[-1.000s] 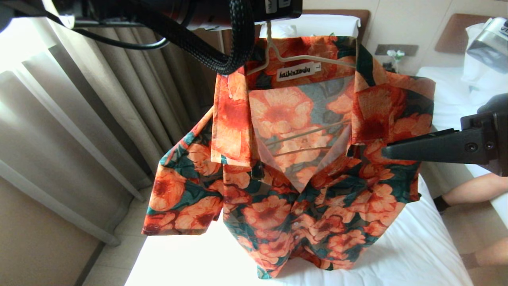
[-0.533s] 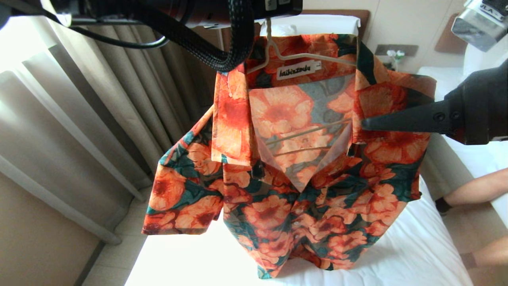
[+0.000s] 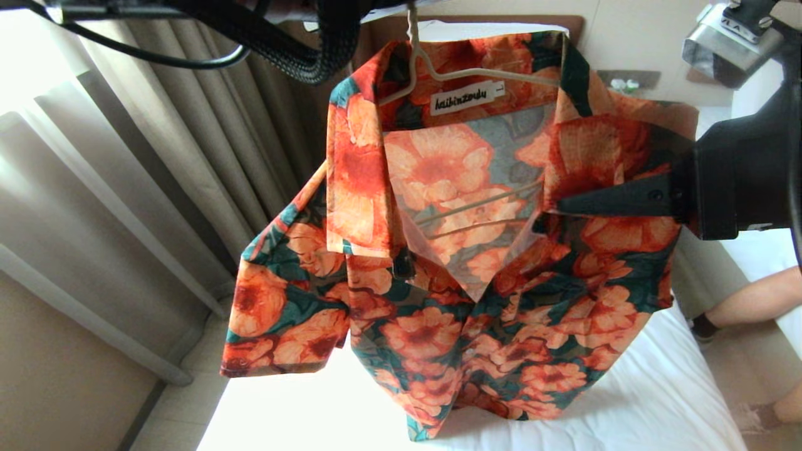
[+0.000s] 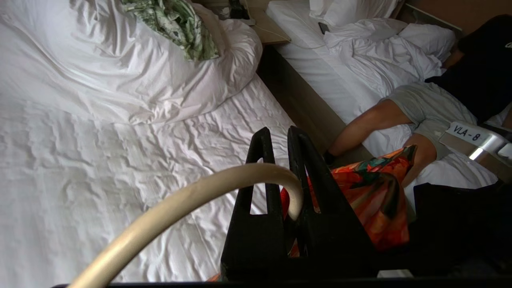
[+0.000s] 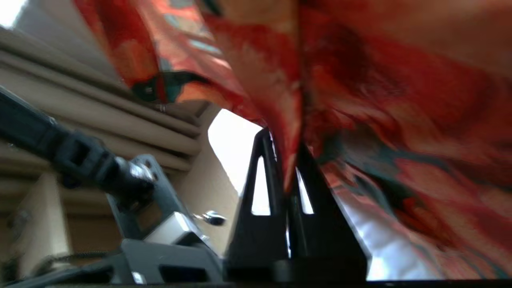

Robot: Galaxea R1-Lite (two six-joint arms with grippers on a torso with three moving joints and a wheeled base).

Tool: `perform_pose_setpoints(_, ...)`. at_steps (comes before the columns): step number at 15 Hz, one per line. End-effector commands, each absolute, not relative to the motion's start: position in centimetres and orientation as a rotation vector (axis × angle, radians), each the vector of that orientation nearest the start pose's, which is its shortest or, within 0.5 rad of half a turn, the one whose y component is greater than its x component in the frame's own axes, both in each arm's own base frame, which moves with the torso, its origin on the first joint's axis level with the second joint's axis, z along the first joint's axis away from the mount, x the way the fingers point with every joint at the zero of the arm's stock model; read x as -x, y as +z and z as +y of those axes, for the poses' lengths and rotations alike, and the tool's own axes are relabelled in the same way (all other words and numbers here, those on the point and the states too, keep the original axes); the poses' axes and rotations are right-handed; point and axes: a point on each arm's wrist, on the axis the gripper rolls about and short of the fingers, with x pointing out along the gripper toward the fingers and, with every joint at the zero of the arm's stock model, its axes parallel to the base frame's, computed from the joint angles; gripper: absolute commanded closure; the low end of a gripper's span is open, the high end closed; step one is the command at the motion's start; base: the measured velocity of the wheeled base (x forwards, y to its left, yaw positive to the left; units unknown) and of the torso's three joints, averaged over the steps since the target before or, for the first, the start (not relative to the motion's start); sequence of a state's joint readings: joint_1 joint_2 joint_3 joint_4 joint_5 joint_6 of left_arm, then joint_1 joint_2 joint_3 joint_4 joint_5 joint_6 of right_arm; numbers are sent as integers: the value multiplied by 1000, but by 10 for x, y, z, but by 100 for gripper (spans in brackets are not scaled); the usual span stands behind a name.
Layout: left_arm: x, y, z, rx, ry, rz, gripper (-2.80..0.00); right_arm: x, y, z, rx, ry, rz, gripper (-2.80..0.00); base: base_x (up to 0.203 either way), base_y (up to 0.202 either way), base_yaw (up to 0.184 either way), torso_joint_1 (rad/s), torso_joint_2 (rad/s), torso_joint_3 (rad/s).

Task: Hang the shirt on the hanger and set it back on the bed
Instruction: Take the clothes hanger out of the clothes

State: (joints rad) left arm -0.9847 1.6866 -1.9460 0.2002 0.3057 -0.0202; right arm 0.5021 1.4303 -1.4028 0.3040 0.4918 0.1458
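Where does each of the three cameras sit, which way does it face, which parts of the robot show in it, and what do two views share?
Head view: up on the robot, facing forward and down at the shirt on the hanger above the bed; right claw at its collar.
Left wrist view: behind the left claw, shut on the hanger's hook, facing down over the bed.
Right wrist view: behind the right claw, shut on shirt fabric, facing the curtain.
Shared: all three views show the shirt.
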Motion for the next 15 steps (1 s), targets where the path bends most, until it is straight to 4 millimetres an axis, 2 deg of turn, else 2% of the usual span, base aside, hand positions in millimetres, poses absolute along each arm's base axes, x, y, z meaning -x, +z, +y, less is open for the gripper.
perform_pose_setpoints(1, -163, 422, -232, 57, -675, -41, 0, -189, 339, 116, -159, 942, 414, 0, 0, 0, 0, 0, 0, 0)
perform_pose_setpoints(7, -160, 409, -226, 46, -671, 24, 0, -155, 363, 84, -272, 822, 329, 0, 0, 0, 0, 0, 0, 0)
perform_pose_setpoints(13, -156, 385, -221, 30, -667, 113, 0, -162, 365, 48, -333, 604, 299, 0, 0, 0, 0, 0, 0, 0)
perform_pose_setpoints(15, -151, 376, -215, 40, -668, 149, 0, -161, 365, 43, -337, 576, 296, 0, 0, 0, 0, 0, 0, 0)
